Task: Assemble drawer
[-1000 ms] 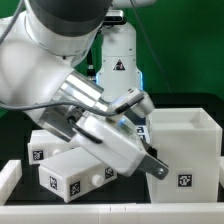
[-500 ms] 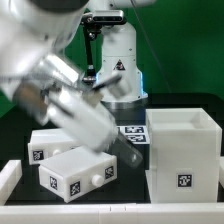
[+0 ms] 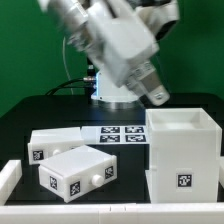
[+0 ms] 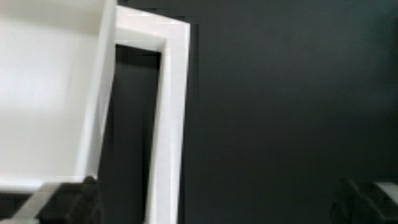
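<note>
- Rear tray [image 3: 45, 143], exterior view's left: small white box on the black table [image 3: 40, 112], tag on the near face. Sits close behind the front tray; touching or merely overlapping, cannot tell.
- Front tray [image 3: 75, 172], just before it: turned at an angle, tag toward the camera. Lies loose, well apart from the casing.
- Marker board [image 3: 120, 134], middle: flat on the table, behind the gap between trays and casing. No part of the drawer.
- Claw [image 3: 155, 97], above the middle: hangs high over the table, clear of every part. Jaws spread wide, though not fully, nothing held.
- Casing [image 3: 185, 150], exterior view's right: large, upright, open-topped, tag on the front. Inside hidden from this angle.
- Step in hand, by judgement: early, no tray in the casing yet, claw poised between picks.
- Next move, by judgement: calls for a descent onto one tray, jaws square across its shorter span, then a lift and line-up with the casing's opening.
- Exterior view alone: gives the whole layout and the claw's height.
- Wrist view alone: looks down on a white rim [image 4: 169, 120] beside bare table. Dark fingertips [image 4: 63, 203] sit at the frame's edge with an empty gap between. Which part owns the rim, cannot tell.
</note>
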Robot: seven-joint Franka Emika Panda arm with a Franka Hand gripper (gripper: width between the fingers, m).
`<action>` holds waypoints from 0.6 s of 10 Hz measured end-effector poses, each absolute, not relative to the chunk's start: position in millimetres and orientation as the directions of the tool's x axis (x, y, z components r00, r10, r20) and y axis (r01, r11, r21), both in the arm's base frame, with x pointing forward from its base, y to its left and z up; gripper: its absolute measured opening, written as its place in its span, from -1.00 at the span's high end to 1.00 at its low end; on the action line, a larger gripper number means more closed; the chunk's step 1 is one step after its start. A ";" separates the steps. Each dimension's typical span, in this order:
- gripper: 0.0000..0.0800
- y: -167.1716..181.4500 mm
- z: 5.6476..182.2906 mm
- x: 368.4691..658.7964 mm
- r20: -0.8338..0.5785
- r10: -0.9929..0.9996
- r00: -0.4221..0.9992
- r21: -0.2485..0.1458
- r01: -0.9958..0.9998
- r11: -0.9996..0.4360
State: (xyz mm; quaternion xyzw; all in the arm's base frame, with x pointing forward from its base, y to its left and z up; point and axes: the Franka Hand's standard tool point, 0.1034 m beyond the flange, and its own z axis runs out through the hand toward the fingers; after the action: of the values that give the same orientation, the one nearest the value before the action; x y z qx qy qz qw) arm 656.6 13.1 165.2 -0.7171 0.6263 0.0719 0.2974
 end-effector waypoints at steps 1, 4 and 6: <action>-0.62 14.3 167.7 663.4 -0.420 -0.890 0.179 -0.353 -0.935 -0.021; -0.62 31.7 173.4 661.7 -0.328 -0.901 0.283 -0.361 -0.919 -0.157; -0.62 41.1 172.4 654.2 -0.259 -0.843 0.471 -0.371 -0.854 -0.363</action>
State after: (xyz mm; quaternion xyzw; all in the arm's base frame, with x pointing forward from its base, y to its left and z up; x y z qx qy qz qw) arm 654.2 41.1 172.4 -0.8255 0.5141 0.0122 0.2325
